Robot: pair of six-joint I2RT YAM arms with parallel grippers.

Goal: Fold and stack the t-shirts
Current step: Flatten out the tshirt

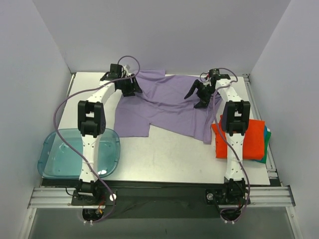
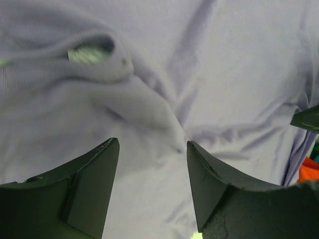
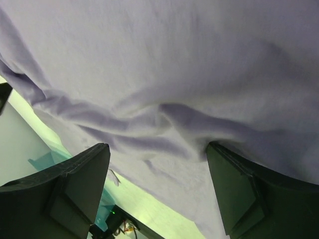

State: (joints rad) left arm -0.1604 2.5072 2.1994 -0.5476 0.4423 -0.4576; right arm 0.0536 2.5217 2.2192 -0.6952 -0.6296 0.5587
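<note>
Left hand [image 2: 152,144], wrist view: two dark fingers [image 2: 84,189] fill the foreground, spread apart and holding nothing, poised over the lavender t-shirt [image 2: 224,74]. The ribbed collar [image 2: 94,47] lies just beyond them, the pale tabletop showing in its opening. Right hand [image 3: 158,147], wrist view: jaws set wider apart, likewise empty, with a soft ridge of the same cloth rising between them. Whether either hand's tips touch the cloth cannot be told.

Top view: the lavender shirt lies spread, unfolded and wrinkled, across the far half of the tabletop [image 1: 164,162]. The left hand is over its far-left part near the collar, and the right hand is over its right part. At the tabletop's right edge, beside the right arm, the orange-red t-shirt [image 1: 251,142] lies folded on a green-teal t-shirt [image 1: 268,135], of which only an edge shows. This is judged to be the stack awaiting the lavender one. A translucent blue tray [image 1: 60,154] sits at the near-left corner, apart from the shirts.

Handling (judgement): the cloth is light, limp and not fragile. It will sag, drag and crease rather than hold a shape, and a shallow pinch may slip off or catch one layer only. The firmest holds are likely the seamed parts (collar, shoulder, hem), taken by both hands together so that the fold line stays straight
</note>
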